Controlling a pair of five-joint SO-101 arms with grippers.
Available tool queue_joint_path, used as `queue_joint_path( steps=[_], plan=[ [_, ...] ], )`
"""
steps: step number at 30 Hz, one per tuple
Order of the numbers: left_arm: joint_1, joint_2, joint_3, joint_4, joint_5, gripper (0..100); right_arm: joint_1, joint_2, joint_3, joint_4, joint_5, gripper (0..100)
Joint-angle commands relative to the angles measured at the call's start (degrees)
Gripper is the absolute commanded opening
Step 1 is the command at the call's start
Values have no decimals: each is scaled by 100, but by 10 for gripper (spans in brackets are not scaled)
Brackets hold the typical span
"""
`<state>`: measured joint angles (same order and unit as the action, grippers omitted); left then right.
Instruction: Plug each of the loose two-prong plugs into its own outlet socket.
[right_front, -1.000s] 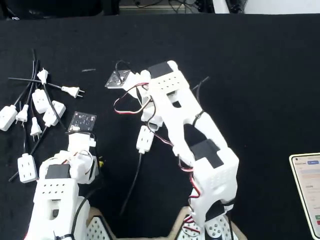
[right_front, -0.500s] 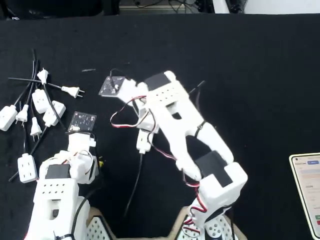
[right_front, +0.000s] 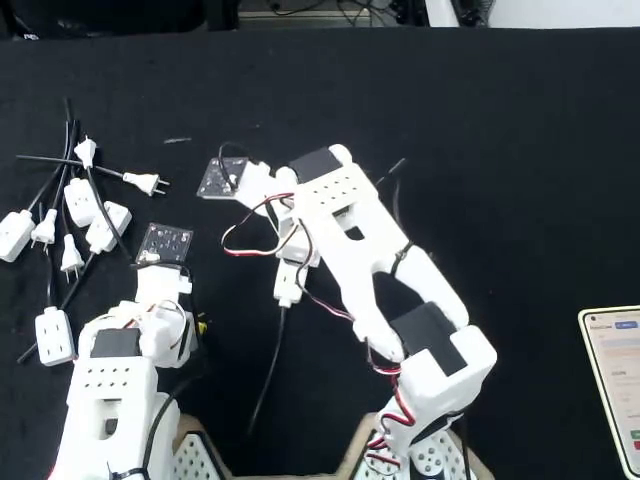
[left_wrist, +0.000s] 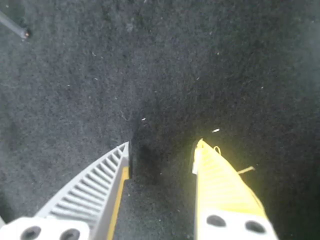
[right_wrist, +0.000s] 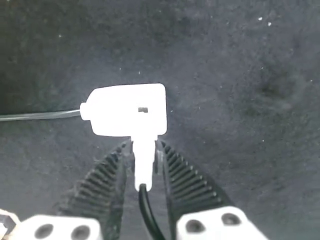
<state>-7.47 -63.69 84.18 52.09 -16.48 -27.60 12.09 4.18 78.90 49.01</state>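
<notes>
Swung leftward since, right tool (right_wrist: 144, 148) clamps the white plastic two-prong plug (right_wrist: 143, 170), likely seating it into the white socket block (right_wrist: 127, 110) ahead.

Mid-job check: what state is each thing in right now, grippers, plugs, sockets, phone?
left gripper, open, empty, over bare mat.
right gripper, shut on held plug.
held plug, butted against socket block; prongs hidden.
socket block, flat on the mat.
loose plug, unplugged, prongs bare.
spare socket, nothing plugged in.
phone, screen lit.
</notes>
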Motion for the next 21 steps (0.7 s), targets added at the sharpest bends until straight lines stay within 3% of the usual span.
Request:
queue_joint_path(
  steps=[1, 21],
  plan=[
    [-31, -88, -31, -70, 44, 216, 0, -400, -4, -70, 141, 10],
    [-31, -88, -31, -70, 44, 216, 123, -400, -277, -26, 264, 10]
  ],
)
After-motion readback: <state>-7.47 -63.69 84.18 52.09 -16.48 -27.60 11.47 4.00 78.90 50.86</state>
